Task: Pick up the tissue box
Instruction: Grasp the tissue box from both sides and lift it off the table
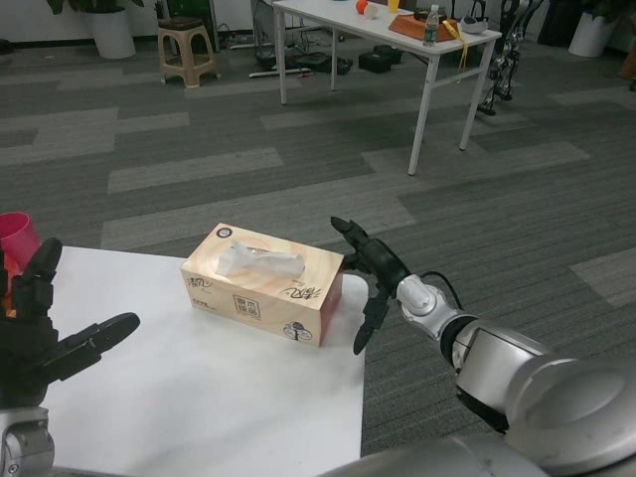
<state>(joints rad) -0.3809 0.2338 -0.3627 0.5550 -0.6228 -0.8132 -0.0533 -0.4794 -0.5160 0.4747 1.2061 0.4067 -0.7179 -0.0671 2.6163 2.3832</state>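
The tissue box (264, 283) lies on the white table (199, 397), close to the far right edge of it, with one white tissue (248, 260) standing up a little from the slot on its top. My right hand (366, 270) is just beside the right end of the box, fingers spread wide and holding nothing; one finger reaches over the far top corner and another hangs down past the near corner, but I cannot tell if any of them is touching the cardboard. My left hand (45, 333) is well apart from the box, to its left and nearer to me, also open and empty.

I judge that I am at the approach, before the grasp. To do it well, I think I should bring the left hand to the left end of the box, so the two palms press the short ends together, and lift only when both are flat against it. The box looks light and soft, so a hard squeeze may dent it.

Left of the box, at the table edge, is a pink cup (17, 238); what is inside it I cannot see
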